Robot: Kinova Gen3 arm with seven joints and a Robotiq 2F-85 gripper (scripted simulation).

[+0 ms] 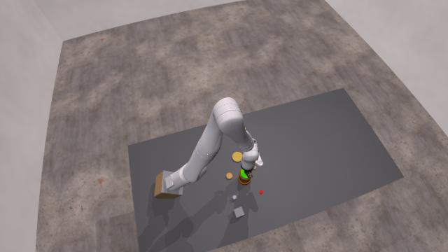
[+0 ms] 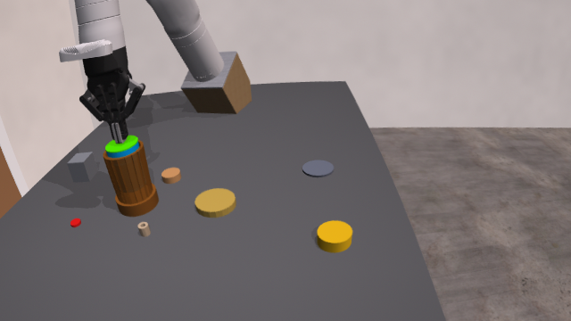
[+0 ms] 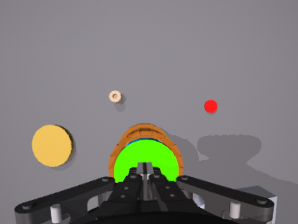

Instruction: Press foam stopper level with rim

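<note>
A brown ribbed jar (image 2: 130, 183) stands upright on the dark table; it also shows in the top view (image 1: 244, 179) and the wrist view (image 3: 145, 137). A green foam stopper (image 2: 121, 144) with a blue band under it sticks up a little above the rim; it also shows in the wrist view (image 3: 147, 161). My gripper (image 2: 118, 135) is shut and empty, pointing straight down, with its fingertips touching or just above the stopper's top near the middle. In the wrist view the shut fingers (image 3: 148, 177) cover part of the stopper.
Around the jar lie a small orange disc (image 2: 170, 175), a large tan disc (image 2: 215, 201), a yellow disc (image 2: 335, 235), a grey flat disc (image 2: 318, 168), a small beige ring (image 2: 144, 228), a red dot (image 2: 75, 222) and a grey cube (image 2: 79, 166). The arm's base block (image 2: 218, 85) stands behind.
</note>
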